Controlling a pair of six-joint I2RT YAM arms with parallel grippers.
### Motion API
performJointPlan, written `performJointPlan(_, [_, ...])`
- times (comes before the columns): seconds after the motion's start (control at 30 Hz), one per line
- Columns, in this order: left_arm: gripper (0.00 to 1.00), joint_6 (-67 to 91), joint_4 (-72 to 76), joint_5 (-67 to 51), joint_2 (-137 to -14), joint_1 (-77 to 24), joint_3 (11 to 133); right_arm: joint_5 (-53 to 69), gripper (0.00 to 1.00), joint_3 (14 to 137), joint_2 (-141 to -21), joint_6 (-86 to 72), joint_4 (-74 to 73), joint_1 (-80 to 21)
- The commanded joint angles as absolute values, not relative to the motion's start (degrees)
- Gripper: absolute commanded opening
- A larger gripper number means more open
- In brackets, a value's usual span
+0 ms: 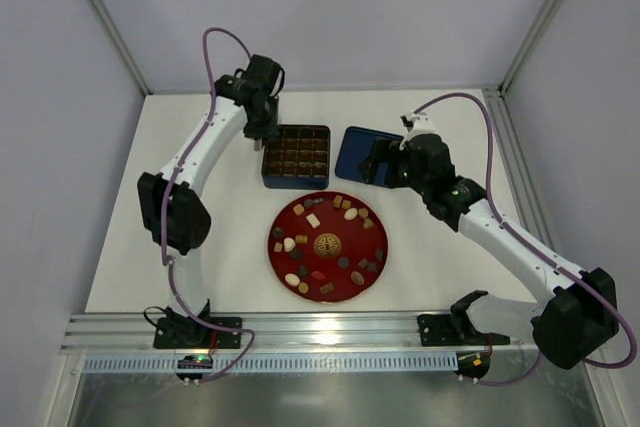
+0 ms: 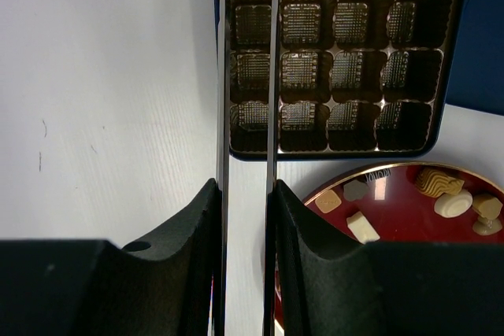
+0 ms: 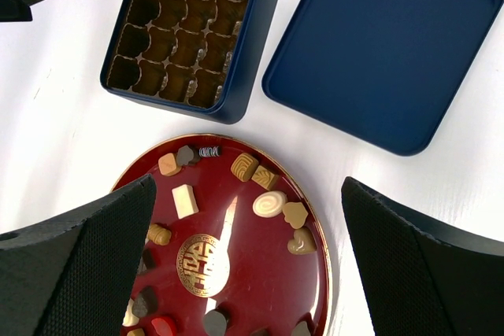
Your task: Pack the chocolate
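Observation:
Several small pieces of chocolate [image 1: 313,220], dark, tan and cream, lie scattered on the round red plate [image 1: 384,247], also seen as chocolate [image 3: 269,204] and chocolate [image 2: 453,203]. Behind the plate stands the dark blue box [image 1: 297,184], and every cell of its brown grid that I can see is empty. My left gripper [image 1: 262,137] hangs over the box's far-left corner. Its thin blades [image 2: 221,76] stand a narrow gap apart with white table showing between them, and their tips are cut off by the frame. My right gripper [image 3: 248,186] is wide open above the blue lid, holding nothing.
The box's blue lid [image 1: 358,152] lies upside down to the right of the box, under the right wrist. White walls enclose the table on three sides. A metal rail [image 1: 330,325] and the arm bases run along the near edge.

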State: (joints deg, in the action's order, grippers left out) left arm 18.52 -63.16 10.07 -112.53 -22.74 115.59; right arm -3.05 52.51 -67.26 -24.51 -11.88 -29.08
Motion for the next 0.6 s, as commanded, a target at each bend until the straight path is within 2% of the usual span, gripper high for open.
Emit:
performJointPlan(0.0, [0.23, 17.2, -62.9, 11.5, -110.7, -22.5, 116.5, -3.0, 1.00, 54.4, -66.8, -24.2, -10.5, -29.1])
performJointPlan(0.57, [0.29, 17.1, -61.9, 10.7, -109.9, -22.5, 113.2, -3.0, 1.00, 53.5, -66.2, -24.5, -10.5, -29.0])
